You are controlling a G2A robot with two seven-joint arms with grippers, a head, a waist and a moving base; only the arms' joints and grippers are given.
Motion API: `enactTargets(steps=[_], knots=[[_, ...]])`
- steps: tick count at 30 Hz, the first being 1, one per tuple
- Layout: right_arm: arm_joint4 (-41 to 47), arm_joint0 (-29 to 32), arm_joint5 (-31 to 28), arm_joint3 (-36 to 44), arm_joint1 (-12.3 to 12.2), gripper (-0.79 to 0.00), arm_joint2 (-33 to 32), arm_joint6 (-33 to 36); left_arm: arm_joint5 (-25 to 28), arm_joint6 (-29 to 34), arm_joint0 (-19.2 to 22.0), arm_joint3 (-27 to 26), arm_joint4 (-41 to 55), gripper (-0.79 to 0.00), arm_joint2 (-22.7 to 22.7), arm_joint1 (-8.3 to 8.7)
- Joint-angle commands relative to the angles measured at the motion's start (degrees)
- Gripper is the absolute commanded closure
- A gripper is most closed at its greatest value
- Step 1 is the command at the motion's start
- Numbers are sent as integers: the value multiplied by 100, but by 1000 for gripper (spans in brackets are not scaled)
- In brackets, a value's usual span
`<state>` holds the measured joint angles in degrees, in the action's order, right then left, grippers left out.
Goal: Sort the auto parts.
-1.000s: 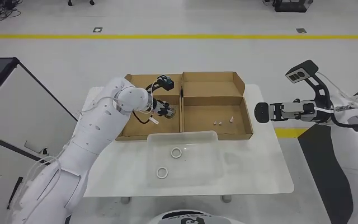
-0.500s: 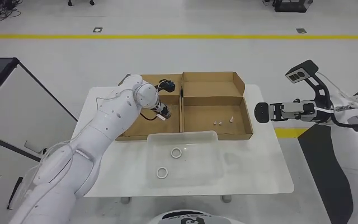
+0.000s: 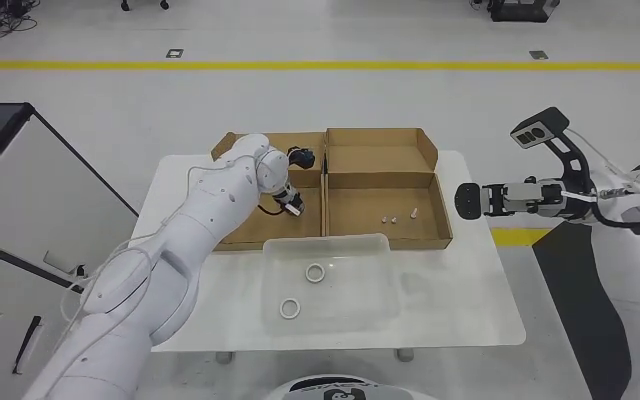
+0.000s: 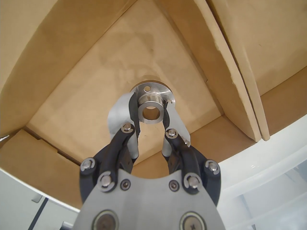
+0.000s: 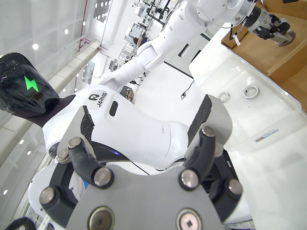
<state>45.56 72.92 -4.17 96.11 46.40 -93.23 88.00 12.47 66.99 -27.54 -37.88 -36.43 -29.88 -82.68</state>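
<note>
My left gripper (image 4: 150, 101) is shut on a metal flanged hub (image 4: 153, 87), its fingers pinching the hub's collar. It holds the hub low over the floor of the left cardboard box (image 4: 72, 77), near the wall shared with the right box. From the top, the left gripper (image 3: 289, 201) sits inside the left box (image 3: 240, 228). The right wrist view shows the left gripper (image 5: 280, 37) with the hub (image 5: 287, 39) at its tip. My right gripper (image 5: 146, 111) is open and holds nothing. It hangs off the table's right side (image 3: 463, 200).
A clear plastic tray (image 3: 372, 243) in front of the boxes holds two white rings (image 3: 315, 272) (image 3: 290, 308). The right box (image 3: 432, 175) has three small white parts (image 3: 400, 215) on its floor. The table's right and left margins are bare.
The left arm has swung its elbow up and toward the boxes, while its gripper stayed in the left box with the hub, shifting slightly. The right arm has not moved.
</note>
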Motion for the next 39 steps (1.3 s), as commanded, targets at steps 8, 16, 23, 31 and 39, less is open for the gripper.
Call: enactTargets(steps=[8,16,23,31,39], knots=[[0,0,0,0,0,-785,0,0,158,-107,125,696,83,0,169,-320],[0,0,0,0,0,-785,0,0,365,-191,239,1135,131,-785,214,-515],[0,0,0,0,0,-785,0,0,626,-262,335,1419,211,-785,151,-580],[0,0,0,0,0,-785,0,0,1070,-413,598,1457,206,-785,-46,-455],[0,0,0,0,0,-785,0,0,1751,-91,659,437,-69,-785,-341,-16]])
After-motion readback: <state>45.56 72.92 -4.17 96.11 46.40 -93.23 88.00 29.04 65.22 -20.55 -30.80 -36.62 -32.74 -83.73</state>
